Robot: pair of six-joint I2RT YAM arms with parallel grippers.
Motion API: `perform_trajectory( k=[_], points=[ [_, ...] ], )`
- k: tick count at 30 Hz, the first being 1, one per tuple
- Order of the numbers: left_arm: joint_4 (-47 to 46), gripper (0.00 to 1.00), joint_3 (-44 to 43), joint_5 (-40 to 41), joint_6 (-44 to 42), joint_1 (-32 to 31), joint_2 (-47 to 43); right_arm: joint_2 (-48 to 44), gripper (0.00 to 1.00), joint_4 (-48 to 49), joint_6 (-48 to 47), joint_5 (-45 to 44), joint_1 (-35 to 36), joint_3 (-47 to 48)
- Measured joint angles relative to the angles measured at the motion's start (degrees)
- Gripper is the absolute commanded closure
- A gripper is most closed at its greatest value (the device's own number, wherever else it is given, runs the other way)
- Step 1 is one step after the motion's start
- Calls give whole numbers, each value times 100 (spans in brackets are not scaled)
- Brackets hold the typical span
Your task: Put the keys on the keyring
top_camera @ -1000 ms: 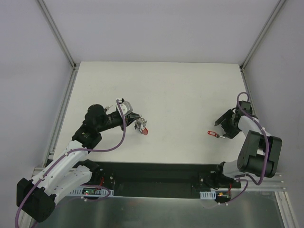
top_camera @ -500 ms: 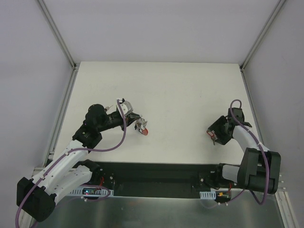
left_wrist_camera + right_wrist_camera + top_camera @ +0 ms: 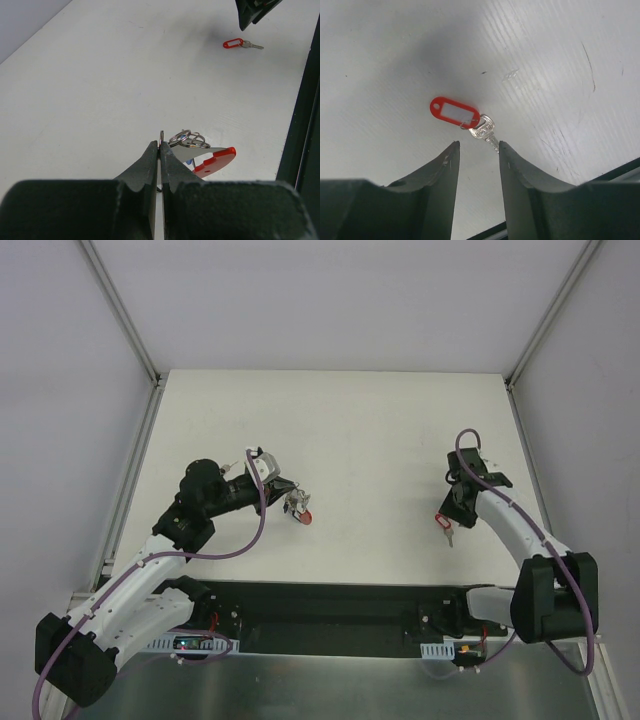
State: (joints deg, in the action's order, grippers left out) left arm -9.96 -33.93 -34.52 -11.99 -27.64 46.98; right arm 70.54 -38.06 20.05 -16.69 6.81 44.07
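My left gripper (image 3: 288, 492) is shut on a silver ring of the keyring (image 3: 189, 139), pinched at my fingertips (image 3: 161, 145). The ring cluster and its red curved clip (image 3: 215, 159) hang just past the jaws, well above the table; the clip also shows in the top view (image 3: 304, 517). A bit of blue shows under the rings. The key with the red tag and white label (image 3: 454, 112) lies flat on the table (image 3: 441, 523). My right gripper (image 3: 478, 145) is open and hovers over it, jaws either side of the silver blade (image 3: 490, 137). No black key shows.
The white table (image 3: 360, 430) has raised metal rails at its left and right edges and grey walls behind. A black base strip (image 3: 330, 615) runs along the near edge. The red-tag key shows far off in the left wrist view (image 3: 233, 43), below the right gripper (image 3: 255, 10).
My right arm has swung up and left, so its open gripper now points down over the red-tag key instead of sitting beside it. The left arm and keyring have not moved.
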Motion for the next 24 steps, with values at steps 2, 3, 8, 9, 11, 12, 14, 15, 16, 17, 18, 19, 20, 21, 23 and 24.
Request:
perform_trajectory(
  k=[2,3,8,9,11,12,14,15,16,17,18,19,20,21,23,24],
  points=[
    [0,100,0,0,0,0,0,153,67,-33,13,-203,210,118],
    [-2,100,0,0,0,0,0,271,68,-39,22,-273,282,168],
    [-2,100,0,0,0,0,0,844,69,-35,94,-529,514,275],
    [0,100,0,0,0,0,0,938,69,-35,109,-551,549,278],
    [-2,100,0,0,0,0,0,1088,69,-35,146,-586,610,293],
    [-2,100,0,0,0,0,0,1154,69,-28,164,-610,643,302],
    [-2,100,0,-2,0,0,0,1246,69,-28,195,-645,702,323],
    [-2,100,0,-2,0,0,0,1279,69,-24,203,-654,726,341],
    [-2,100,0,-2,0,0,0,1305,69,-24,212,-667,745,356],
    [-2,100,0,-2,0,0,0,1338,69,-17,223,-673,761,382],
    [0,100,0,-2,0,0,0,1377,69,-7,232,-680,774,404],
    [0,100,0,-4,0,0,0,1423,69,4,243,-691,778,426],
    [0,100,0,-7,0,0,0,1462,69,31,245,-693,785,435],
    [-2,100,0,-11,0,0,0,1504,70,48,247,-693,787,442],
    [0,100,0,-26,0,0,0,1578,70,76,251,-693,796,446],
    [-2,100,0,-48,0,0,0,1620,71,96,262,-693,796,446]
  ],
)
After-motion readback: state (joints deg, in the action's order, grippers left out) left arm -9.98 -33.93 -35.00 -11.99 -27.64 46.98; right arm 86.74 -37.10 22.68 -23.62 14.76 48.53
